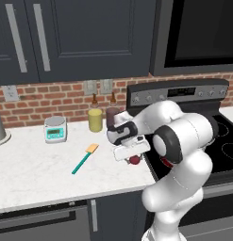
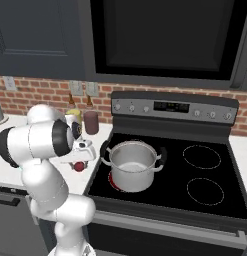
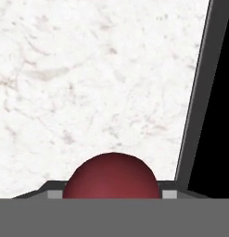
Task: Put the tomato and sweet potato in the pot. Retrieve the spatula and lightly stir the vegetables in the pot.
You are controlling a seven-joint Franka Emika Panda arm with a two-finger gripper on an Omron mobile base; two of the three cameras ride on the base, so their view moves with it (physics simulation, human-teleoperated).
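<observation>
While gripper (image 1: 132, 157) sits low over tomato (image 3: 111, 176), mid-frame in left base view, jaws straddle it; clamped or not, cannot tell. Tomato on counter (image 1: 37, 169) just beside stove edge (image 3: 195, 102). Judged light, smooth, round, rolls easily; pinch across widest middle, gently. Pot (image 2: 133, 165) on left front burner, right base view. Spatula (image 1: 85, 158) left of tomato.

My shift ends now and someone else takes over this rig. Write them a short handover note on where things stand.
Gripper: down over the tomato at the counter's edge beside the stove, fingers either side; whether the grip is firm cannot be told.
Pot: on the front left burner, looks empty.
Spatula: flat on the counter, left of the arm, untouched.
Sweet potato: not spotted.
Done: nothing in the pot yet.
Left: lift tomato into pot, find and add sweet potato, fetch spatula, stir lightly.
</observation>
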